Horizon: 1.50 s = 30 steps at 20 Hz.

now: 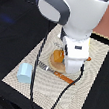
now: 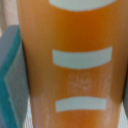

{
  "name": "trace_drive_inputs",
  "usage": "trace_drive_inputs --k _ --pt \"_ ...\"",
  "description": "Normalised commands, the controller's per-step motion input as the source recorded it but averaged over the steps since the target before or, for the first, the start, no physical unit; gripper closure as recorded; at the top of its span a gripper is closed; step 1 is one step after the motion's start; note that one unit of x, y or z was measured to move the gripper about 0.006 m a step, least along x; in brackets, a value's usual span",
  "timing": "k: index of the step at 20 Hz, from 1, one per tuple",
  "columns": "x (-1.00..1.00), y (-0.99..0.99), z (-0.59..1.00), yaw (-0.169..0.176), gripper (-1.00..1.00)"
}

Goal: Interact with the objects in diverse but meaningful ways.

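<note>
Orange rectangular block (image 2: 75, 60) fills the wrist view; whether the claw grips it, I cannot tell.

Woven placemat (image 1: 97, 60) on black tabletop (image 1: 12, 39): pale blue carton (image 1: 24, 73), orange-handled fork (image 1: 55, 73), tan plate (image 1: 58, 66) under arm.

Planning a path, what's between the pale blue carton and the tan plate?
The orange-handled cutlery, its metal end lying on the mat, seen in the exterior view.
</note>
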Motion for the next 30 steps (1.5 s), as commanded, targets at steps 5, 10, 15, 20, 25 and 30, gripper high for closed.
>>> trace_drive_inputs --k 5,10,15,20,25,30 --pt "-0.43 0.03 -0.22 0.032 1.00" --pt "-0.63 0.20 0.26 0.058 -1.00" --pt "-0.55 0.39 0.61 0.080 -1.00" --pt "-0.50 0.52 0.77 0.080 -1.00" --pt "-0.43 0.75 0.72 0.043 -1.00" --pt "-0.50 0.68 0.17 -0.069 -1.00"
